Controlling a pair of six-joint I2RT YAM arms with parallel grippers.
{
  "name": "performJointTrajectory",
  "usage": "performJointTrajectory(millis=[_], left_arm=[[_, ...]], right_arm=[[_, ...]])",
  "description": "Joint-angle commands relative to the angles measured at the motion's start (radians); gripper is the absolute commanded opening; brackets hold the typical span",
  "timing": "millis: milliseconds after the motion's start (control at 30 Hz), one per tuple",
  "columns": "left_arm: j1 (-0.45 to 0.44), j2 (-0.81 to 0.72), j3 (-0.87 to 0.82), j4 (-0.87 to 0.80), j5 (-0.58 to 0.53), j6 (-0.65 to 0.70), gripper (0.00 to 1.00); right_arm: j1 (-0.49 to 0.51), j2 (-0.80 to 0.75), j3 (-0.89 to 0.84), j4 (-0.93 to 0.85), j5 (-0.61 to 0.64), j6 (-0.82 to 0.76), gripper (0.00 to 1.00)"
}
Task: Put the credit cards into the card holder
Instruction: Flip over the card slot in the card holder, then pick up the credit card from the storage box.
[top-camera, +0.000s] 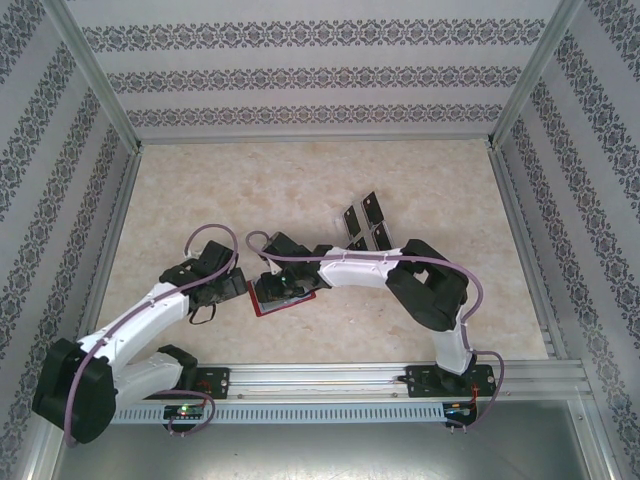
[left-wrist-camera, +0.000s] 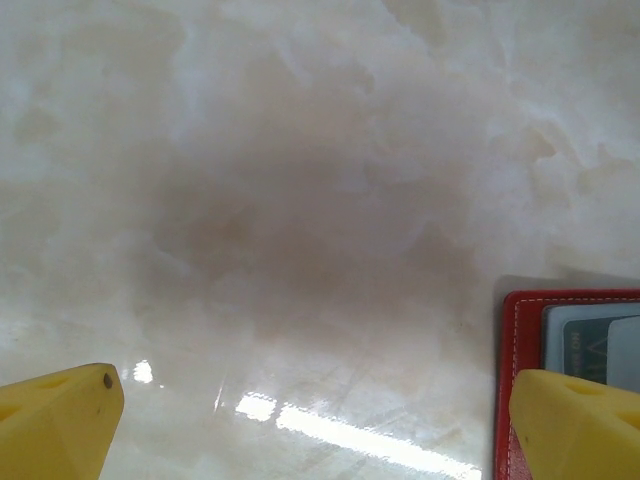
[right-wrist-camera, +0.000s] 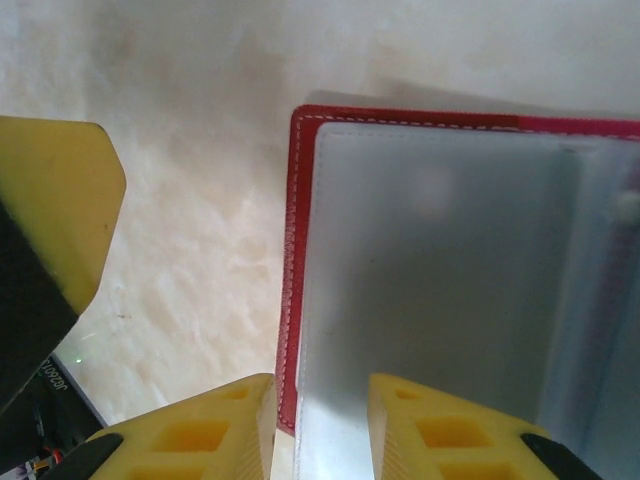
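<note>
The card holder (top-camera: 268, 306) lies open on the marble table, a red wallet with a grey-blue clear pocket leaf (right-wrist-camera: 440, 260). My right gripper (top-camera: 283, 283) hovers over it. In the right wrist view its jaws (right-wrist-camera: 320, 425) stand a narrow way apart above the wallet's red left edge (right-wrist-camera: 297, 220), and nothing is clearly pinched between them. My left gripper (left-wrist-camera: 315, 385) is wide open beside the wallet (left-wrist-camera: 515, 330), and its right finger (left-wrist-camera: 570, 420) overlaps the wallet's corner. Several black credit cards (top-camera: 365, 212) lie fanned on the table behind the right arm.
Patterned walls (top-camera: 320, 80) enclose the table on three sides. A metal rail (top-camera: 330, 375) runs along the near edge. Bare marble stretches to the left and behind the wallet. The left gripper's finger (right-wrist-camera: 60, 190) stands close to the left of the right gripper.
</note>
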Motion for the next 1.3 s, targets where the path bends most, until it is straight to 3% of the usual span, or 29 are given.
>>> performJointTrajectory(millis=[0, 300, 533, 833, 1267], left_arm=[[-0.004, 0.023, 0.033, 0.035, 0.025, -0.002, 1.00], [-0.008, 0.054, 0.046, 0.099, 0.072, -0.004, 1.00], [-0.028, 0.089, 0.073, 0.145, 0.108, 0.001, 1.00], [-0.073, 0.159, 0.063, 0.202, 0.140, -0.001, 1.00], [-0.077, 0.187, -0.028, 0.241, 0.142, -0.015, 1.00]], right_arm=[[0.013, 0.010, -0.005, 0.013, -0.014, 0.017, 0.31], [-0.062, -0.220, -0.108, -0.022, 0.042, -0.011, 0.32], [-0.200, -0.397, -0.107, -0.237, 0.207, -0.123, 0.32], [-0.359, -0.374, -0.077, -0.435, 0.357, -0.276, 0.32], [-0.386, -0.295, -0.047, -0.528, 0.476, -0.349, 0.32]])
